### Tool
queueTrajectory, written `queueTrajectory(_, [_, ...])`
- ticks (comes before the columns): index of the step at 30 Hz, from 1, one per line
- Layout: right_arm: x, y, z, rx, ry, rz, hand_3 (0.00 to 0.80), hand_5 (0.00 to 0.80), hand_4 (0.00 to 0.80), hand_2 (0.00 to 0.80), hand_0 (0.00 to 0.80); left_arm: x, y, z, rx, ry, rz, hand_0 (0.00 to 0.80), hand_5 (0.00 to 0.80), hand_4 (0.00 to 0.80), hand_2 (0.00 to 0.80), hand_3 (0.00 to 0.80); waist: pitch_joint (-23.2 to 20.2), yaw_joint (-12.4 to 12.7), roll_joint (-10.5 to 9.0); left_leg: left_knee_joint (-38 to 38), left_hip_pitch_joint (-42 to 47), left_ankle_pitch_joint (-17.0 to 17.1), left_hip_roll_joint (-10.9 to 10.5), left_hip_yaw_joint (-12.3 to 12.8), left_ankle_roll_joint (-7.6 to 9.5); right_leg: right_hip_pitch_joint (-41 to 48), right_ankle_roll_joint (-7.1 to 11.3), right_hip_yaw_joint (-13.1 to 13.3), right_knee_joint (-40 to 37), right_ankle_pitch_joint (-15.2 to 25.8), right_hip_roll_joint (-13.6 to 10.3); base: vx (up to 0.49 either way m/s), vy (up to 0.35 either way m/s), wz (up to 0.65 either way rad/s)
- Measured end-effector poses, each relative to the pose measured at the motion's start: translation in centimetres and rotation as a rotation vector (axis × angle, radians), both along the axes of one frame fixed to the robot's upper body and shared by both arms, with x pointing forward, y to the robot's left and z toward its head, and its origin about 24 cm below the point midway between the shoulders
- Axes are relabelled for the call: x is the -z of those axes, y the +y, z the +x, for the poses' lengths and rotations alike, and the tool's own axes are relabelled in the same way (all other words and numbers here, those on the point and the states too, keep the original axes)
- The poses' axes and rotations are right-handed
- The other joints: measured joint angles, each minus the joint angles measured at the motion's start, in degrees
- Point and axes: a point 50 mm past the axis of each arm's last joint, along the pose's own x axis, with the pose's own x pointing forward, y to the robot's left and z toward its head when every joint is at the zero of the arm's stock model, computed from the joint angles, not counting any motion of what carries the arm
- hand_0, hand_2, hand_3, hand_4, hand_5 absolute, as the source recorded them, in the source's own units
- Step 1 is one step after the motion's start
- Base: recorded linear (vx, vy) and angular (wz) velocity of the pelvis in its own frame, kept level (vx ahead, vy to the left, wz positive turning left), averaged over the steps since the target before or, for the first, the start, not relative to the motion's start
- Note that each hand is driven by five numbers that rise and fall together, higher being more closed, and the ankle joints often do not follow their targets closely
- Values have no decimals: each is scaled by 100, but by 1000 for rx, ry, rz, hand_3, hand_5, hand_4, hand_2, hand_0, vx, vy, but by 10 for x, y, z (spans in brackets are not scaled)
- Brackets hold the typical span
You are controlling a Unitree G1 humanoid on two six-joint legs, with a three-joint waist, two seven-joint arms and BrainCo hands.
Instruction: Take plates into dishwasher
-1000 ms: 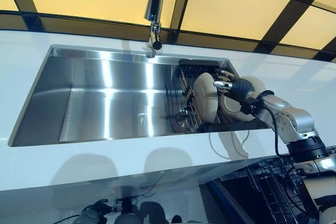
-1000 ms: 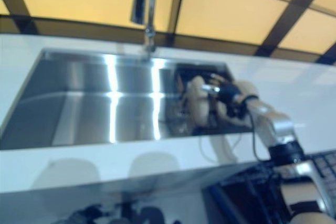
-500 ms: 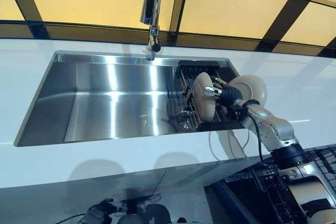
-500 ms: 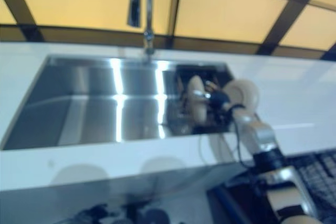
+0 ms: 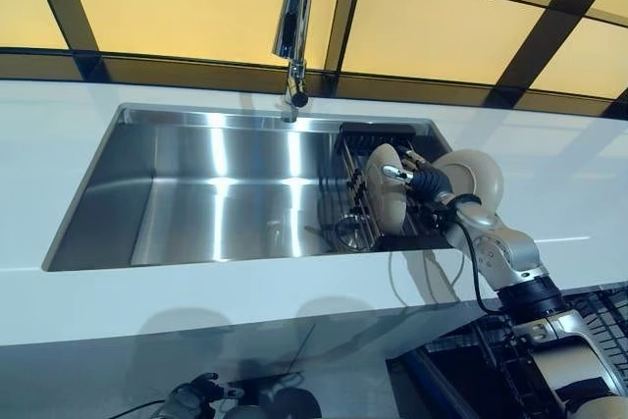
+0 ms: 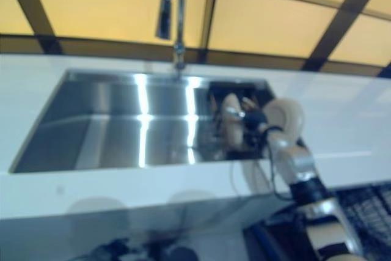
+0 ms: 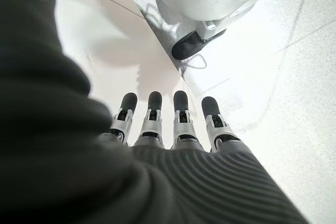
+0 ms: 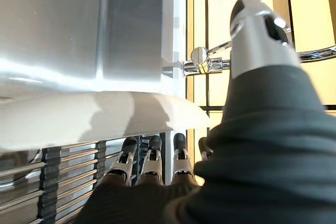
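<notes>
Left eye view: the right hand (image 5: 424, 182) reaches between two cream round plates (image 5: 387, 200) standing in the black wire rack (image 5: 355, 205) at the steel sink's (image 5: 196, 193) right end. A careless pull could knock the neighbouring plate over.

Right wrist view: fingers (image 8: 151, 153) lie straight under a plate's edge, no firm grip, so it could slip.

Left wrist view: left hand (image 7: 173, 124) relaxed, empty.
</notes>
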Motion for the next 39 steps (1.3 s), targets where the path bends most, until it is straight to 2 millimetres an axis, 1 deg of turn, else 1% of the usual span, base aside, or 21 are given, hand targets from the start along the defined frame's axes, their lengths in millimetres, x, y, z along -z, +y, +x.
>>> queueTrajectory(6, [8,-5,-1,22,29,-19,0,0,0,0,0,2,-1,-5,-2,14,-2,0,0,0,0,0,-85,-1,34,11,-4,10,3,-2,-10,-8,-8,-12,17,-140,3,3,1,1])
queueTrajectory(11, [10,-6,-1,23,30,-39,0,0,0,0,0,2,-1,-6,-1,20,-9,0,0,0,0,0,-124,-4,15,7,-5,21,-9,-8,-23,-1,10,-22,26,-124,-5,2,0,1])
queueTrajectory(14, [11,-7,-1,20,29,-55,0,0,0,0,0,2,-1,-6,-1,19,-9,0,0,0,0,0,-123,-8,16,0,-3,12,-2,-54,-24,0,12,-24,75,-120,2,4,1,7])
queueTrajectory(17, [16,-11,-1,37,49,-81,0,0,0,0,0,2,-1,-5,0,19,-9,0,0,0,0,0,-118,-8,23,-5,18,10,37,-99,-28,-30,11,-23,222,-120,18,2,4,5])
queueTrajectory(20, [21,-14,-1,45,66,-96,0,0,0,0,0,2,-1,-6,0,22,-9,0,0,0,0,0,-113,2,30,-5,8,16,31,-100,-21,-58,11,-22,252,-122,2,0,0,0])
queueTrajectory(23, [24,-15,-1,48,76,-99,0,0,0,0,0,2,-2,-6,5,24,-9,0,0,0,0,0,-112,2,30,-2,-25,31,1,-90,-27,-74,-2,-22,195,-191,-18,4,0,-3])
queueTrajectory(28, [26,-16,-1,45,86,-106,0,0,0,0,0,3,-3,-7,7,31,-17,0,0,0,0,0,-79,0,80,10,-24,38,35,-93,-37,-111,-40,-24,181,-271,22,0,0,0])
queueTrajectory(29, [26,-16,-1,42,85,-106,88,88,88,88,88,3,-3,-7,8,31,-19,0,0,0,0,0,-81,0,77,13,-24,68,42,-94,-63,-106,-31,-25,178,-277,29,0,0,0])
queueTrajectory(30, [26,-16,-1,40,85,-105,129,129,129,129,129,3,-3,-7,8,32,-19,0,0,0,0,0,-84,-1,71,12,-25,78,40,-93,-63,-101,-3,-25,179,-272,27,0,0,0])
queueTrajectory(32, [25,-15,-1,33,79,-104,144,144,144,144,144,3,-3,-6,10,29,-20,0,0,0,0,0,-89,-4,59,12,-28,70,23,-98,-58,-73,-9,-34,189,-229,18,0,0,0])
queueTrajectory(33, [25,-15,-1,34,81,-108,204,204,204,204,204,2,-4,-5,12,25,-21,0,0,0,0,0,-87,-3,60,8,-31,67,19,-106,-51,-70,-8,-37,196,-225,17,8,7,4])
queueTrajectory(34, [26,-15,-1,32,80,-108,235,235,235,235,235,2,-4,-5,12,23,-22,0,0,0,0,0,-87,-4,60,3,-32,64,18,-112,-47,-68,-7,-37,203,-221,17,10,9,4])
queueTrajectory(36, [26,-13,-1,25,80,-109,251,251,251,251,251,2,-4,-4,13,21,-23,0,0,0,0,0,-84,-5,61,-3,-28,48,23,-122,-55,-72,-6,-34,235,-219,17,5,5,2])
queueTrajectory(38, [27,-13,-1,23,83,-110,298,298,298,298,298,2,-4,-4,13,21,-23,0,0,0,0,0,-77,-5,67,-8,-5,43,36,-128,-58,-72,-6,-33,284,-219,19,0,0,0])
queueTrajectory(39, [28,-12,-1,22,83,-109,295,295,295,295,295,2,-4,-4,13,22,-23,0,0,0,0,0,-74,-4,72,-9,7,43,45,-128,-59,-71,-6,-33,303,-219,20,0,0,0])
